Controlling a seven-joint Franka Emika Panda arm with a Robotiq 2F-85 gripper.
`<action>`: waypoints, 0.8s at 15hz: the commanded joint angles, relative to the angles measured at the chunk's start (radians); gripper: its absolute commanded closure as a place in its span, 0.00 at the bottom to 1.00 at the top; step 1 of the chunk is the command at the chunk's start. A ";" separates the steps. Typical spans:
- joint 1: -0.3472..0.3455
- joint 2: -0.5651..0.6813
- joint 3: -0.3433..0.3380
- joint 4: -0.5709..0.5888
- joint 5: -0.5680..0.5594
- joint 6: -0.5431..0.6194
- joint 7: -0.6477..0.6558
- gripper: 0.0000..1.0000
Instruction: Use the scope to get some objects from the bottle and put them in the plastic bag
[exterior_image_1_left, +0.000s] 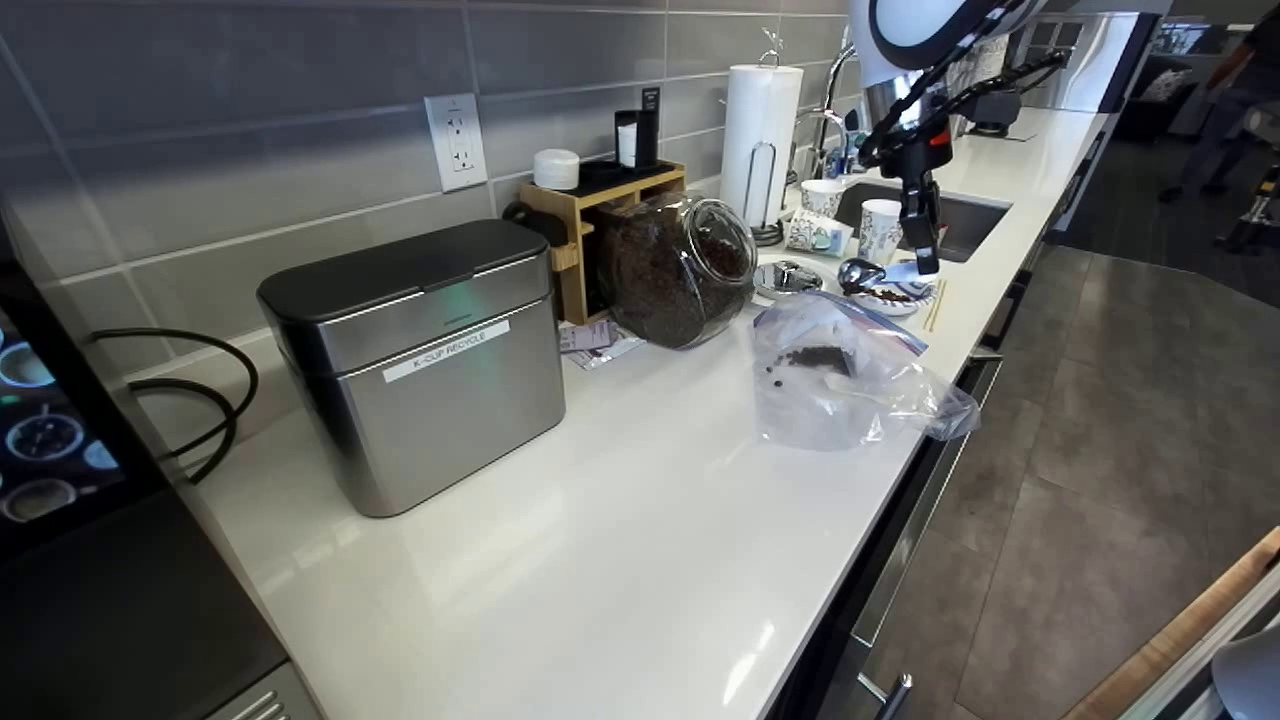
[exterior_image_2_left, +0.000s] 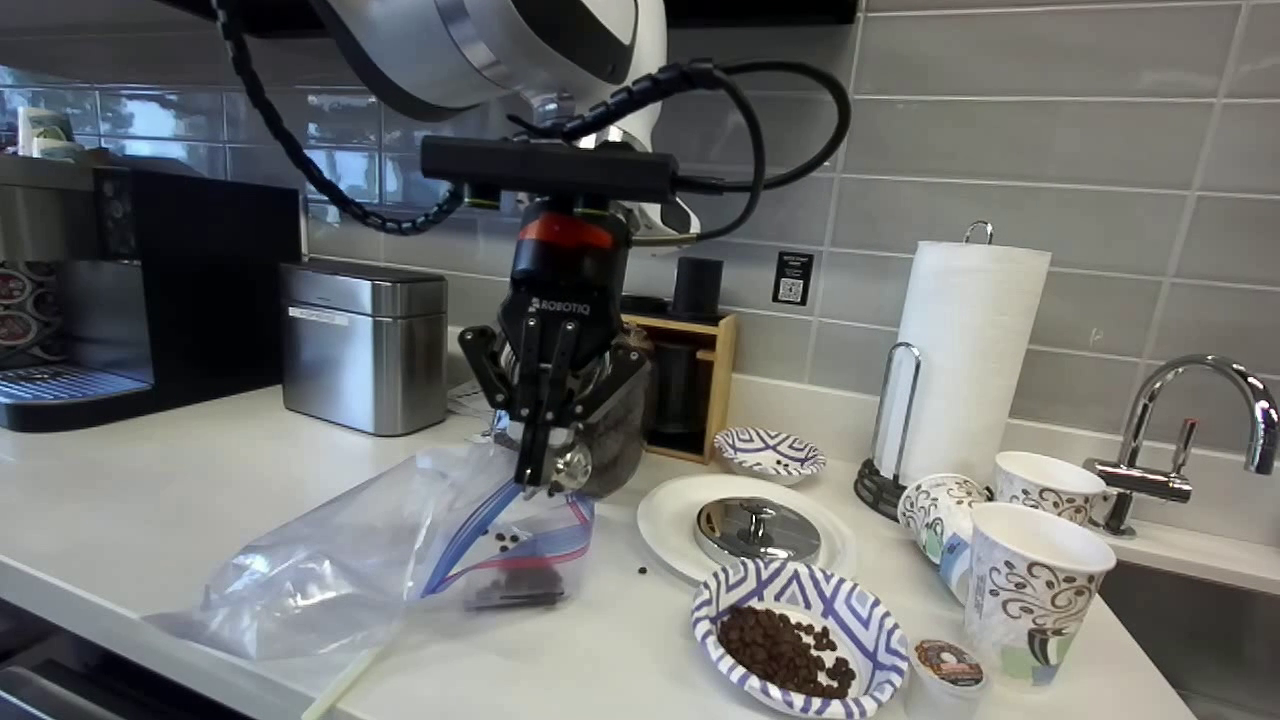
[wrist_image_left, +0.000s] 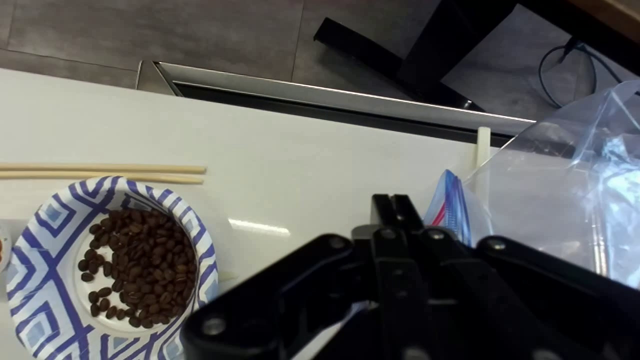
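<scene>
Tipping slowly over the clear wrinkled plastic bag (exterior_image_2_left: 385, 560) should limit spills. Black fingers (wrist_image_left: 383, 211) pinch the silver metal scoop (exterior_image_2_left: 573, 466).

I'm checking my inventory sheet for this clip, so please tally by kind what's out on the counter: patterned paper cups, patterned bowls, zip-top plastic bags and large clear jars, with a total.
Patterned paper cups: 3
Patterned bowls: 2
Zip-top plastic bag: 1
Large clear jar: 1
Total: 7
</scene>
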 joint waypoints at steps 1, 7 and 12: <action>0.020 -0.059 0.009 -0.080 -0.064 0.081 0.075 0.99; 0.041 -0.089 0.025 -0.124 -0.140 0.143 0.143 0.99; 0.058 -0.116 0.043 -0.160 -0.227 0.180 0.206 0.99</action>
